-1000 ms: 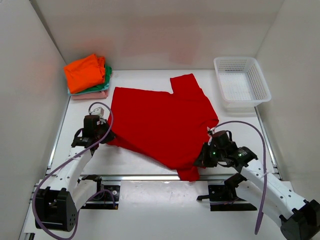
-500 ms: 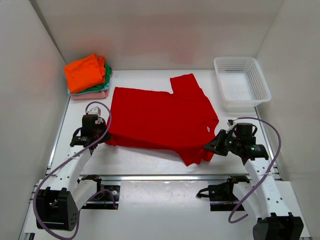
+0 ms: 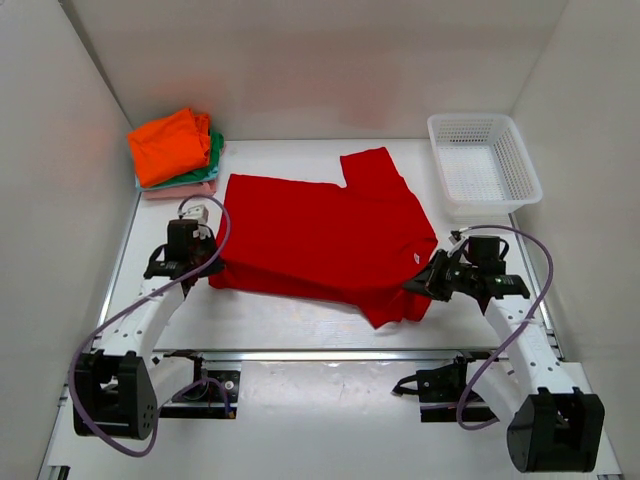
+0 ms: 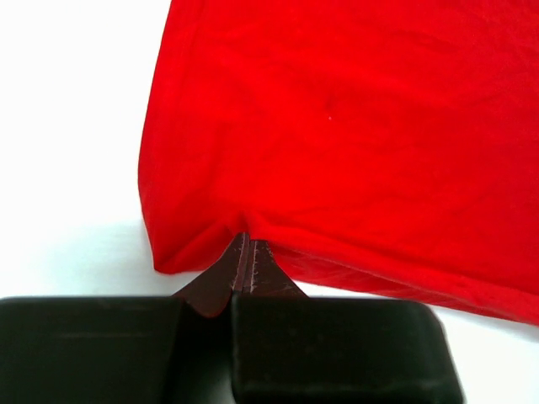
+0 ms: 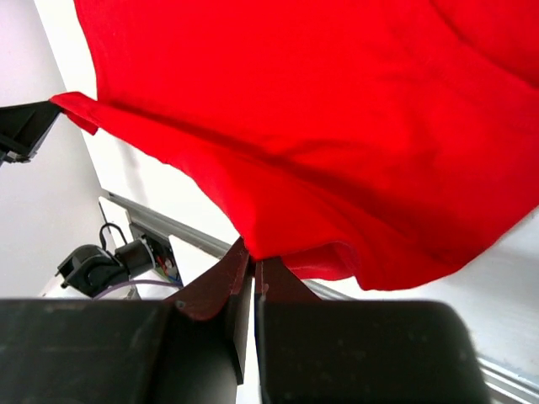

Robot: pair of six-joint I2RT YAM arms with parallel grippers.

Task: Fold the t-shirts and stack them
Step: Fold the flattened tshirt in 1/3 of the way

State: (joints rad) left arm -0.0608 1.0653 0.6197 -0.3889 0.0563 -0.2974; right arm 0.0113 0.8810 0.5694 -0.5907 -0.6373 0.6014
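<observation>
**Holding the red t-shirt by its near edge, both tools clamped**

Grips the near left corner of the red t-shirt [image 3: 320, 235] with the left tool [image 3: 211, 271], closed hard on the cloth. Shows, in the left wrist view, the fingers [image 4: 263, 274] pressed together with a small tuck of red fabric caught between the tips. Pinches the near right part of the same shirt with the right tool [image 3: 416, 286], likewise closed on cloth. Shows, in the right wrist view, the fingers [image 5: 210, 290] meeting on a fold of red, a loose flap hanging just past them.

Lies spread across the middle of the counter [image 3: 260, 318], one sleeve pointing toward the far side. Rises off the counter at both grips and bunches into a hanging flap beside the right tool.

Sits at the far left corner as a folded pile: orange t-shirt [image 3: 168, 145] on top, green t-shirt [image 3: 214, 150] under it, pale pink t-shirt [image 3: 180, 190] at the bottom. Stays close to the red shirt's far left corner without touching. Stands at the far right, well apart from the pile: a white mesh basket [image 3: 470, 119].
</observation>
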